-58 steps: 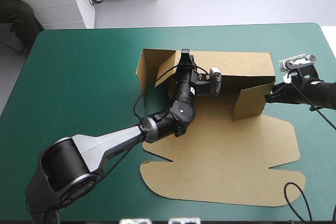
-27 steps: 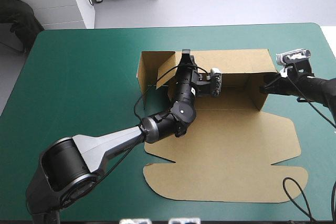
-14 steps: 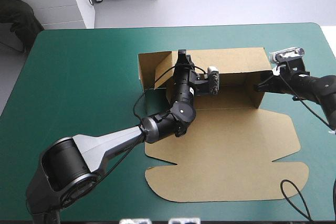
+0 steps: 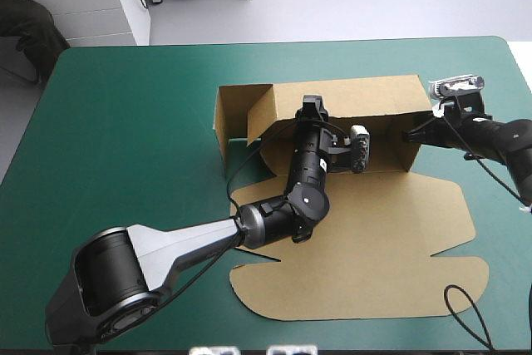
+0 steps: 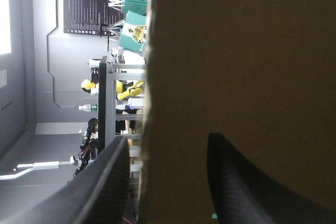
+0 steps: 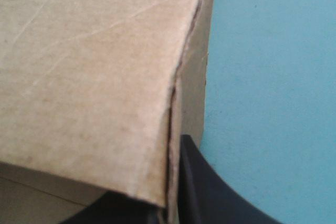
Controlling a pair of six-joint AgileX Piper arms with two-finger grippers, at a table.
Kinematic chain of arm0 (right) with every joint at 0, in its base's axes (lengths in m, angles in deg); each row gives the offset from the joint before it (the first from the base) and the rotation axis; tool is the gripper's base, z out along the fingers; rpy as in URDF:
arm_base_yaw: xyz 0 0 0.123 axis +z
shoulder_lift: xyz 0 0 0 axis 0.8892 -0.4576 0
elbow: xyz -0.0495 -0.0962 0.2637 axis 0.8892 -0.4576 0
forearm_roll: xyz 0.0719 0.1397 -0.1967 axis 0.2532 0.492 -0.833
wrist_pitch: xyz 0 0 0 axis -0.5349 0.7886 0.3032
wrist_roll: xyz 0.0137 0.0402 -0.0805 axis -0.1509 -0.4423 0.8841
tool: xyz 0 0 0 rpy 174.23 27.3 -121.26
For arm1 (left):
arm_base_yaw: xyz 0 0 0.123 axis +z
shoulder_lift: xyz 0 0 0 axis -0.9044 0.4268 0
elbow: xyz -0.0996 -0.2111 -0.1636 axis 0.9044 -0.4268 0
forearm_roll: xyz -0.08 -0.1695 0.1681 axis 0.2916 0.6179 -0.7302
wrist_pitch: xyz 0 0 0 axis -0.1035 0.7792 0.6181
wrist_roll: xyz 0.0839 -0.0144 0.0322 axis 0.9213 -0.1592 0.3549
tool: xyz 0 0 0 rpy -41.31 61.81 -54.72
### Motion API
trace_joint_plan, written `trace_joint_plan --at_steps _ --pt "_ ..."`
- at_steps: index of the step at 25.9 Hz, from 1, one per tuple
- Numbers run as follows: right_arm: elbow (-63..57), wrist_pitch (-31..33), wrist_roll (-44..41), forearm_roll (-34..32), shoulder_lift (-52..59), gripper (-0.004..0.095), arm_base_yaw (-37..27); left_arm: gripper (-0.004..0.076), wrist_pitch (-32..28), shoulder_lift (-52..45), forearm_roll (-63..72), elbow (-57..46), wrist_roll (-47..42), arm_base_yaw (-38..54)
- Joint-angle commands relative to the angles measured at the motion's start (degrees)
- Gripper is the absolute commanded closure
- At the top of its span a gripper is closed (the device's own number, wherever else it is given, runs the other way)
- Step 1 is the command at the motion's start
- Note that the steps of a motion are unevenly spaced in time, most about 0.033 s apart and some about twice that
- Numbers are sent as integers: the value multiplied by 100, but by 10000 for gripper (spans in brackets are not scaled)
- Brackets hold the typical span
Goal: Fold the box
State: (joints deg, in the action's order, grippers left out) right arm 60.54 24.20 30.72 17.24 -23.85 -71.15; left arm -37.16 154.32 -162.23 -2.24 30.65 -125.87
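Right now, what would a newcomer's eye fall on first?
The box stands half raised at mid-table, with its back and end walls up and the rest lying flat toward the near edge. The left claw is at the back wall. The right claw pinches the right end wall's corner.

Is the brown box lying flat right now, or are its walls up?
Partly folded: the box has its far wall and both end walls standing, while the wide near panel lies flat on the teal-green cover.
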Motion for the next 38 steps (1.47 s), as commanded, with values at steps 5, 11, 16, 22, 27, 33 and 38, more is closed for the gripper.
trace_joint_plan --at_steps 5,11,16,22,27,33,38 --pt "119 171 -122 81 163 912 38 394 795 -496 -723 141 -141 -825" --pt "119 192 -170 81 163 912 38 722 879 -1020 -573 141 -341 -1636" --pt "130 246 -187 81 176 911 38 717 671 -1546 -258 141 -331 -1571" --pt "130 242 -431 -37 184 908 160 718 -9 -2507 861 141 -128 -848" --pt "298 212 -982 -457 184 907 453 717 -230 -3078 1382 141 54 8" --pt "1053 339 -2621 -1777 184 908 924 717 -747 -3658 2824 141 696 1351" --pt "1695 886 -3617 -2341 184 907 1217 717 -953 -3956 4148 141 1563 2542"
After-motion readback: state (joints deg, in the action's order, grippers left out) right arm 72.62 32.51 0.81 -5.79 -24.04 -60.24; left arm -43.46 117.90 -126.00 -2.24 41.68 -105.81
